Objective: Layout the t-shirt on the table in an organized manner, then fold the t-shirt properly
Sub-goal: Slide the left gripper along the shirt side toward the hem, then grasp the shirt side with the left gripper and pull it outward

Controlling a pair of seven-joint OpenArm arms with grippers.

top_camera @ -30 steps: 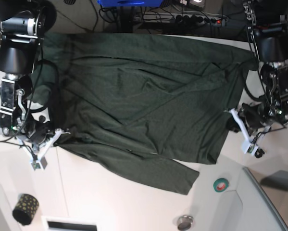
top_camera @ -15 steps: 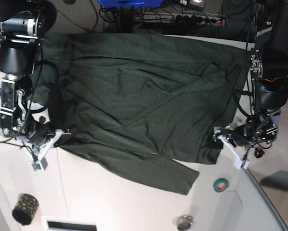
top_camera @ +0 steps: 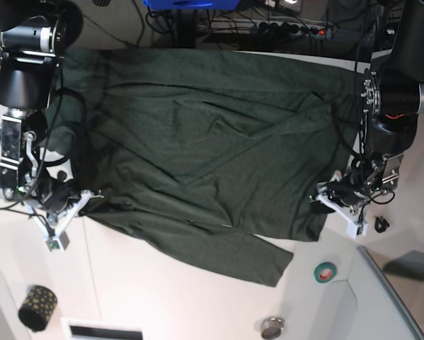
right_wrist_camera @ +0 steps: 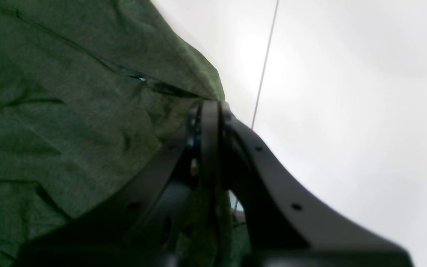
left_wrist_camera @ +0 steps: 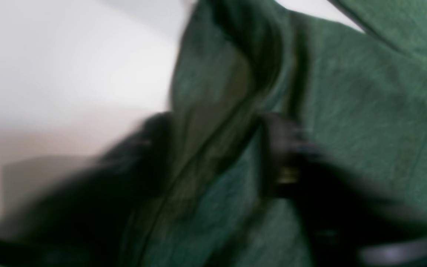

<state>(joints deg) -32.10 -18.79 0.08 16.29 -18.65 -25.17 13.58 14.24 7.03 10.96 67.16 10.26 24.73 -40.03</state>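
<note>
Left pincer [top_camera: 328, 196] has shifted onto the t-shirt's [top_camera: 212, 156] edge.

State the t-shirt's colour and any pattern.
The t-shirt is plain dark green, with no print; the base view shows it best.

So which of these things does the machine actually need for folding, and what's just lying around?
Part of the job:
- t-shirt, dark green, spread out
- table, white
- right hand, clamped on the shirt's edge
- left hand, at the opposite edge

Just lying about:
- green tape roll
- dark spotted roll
- small round metal thing
- power strip behind the table
</note>
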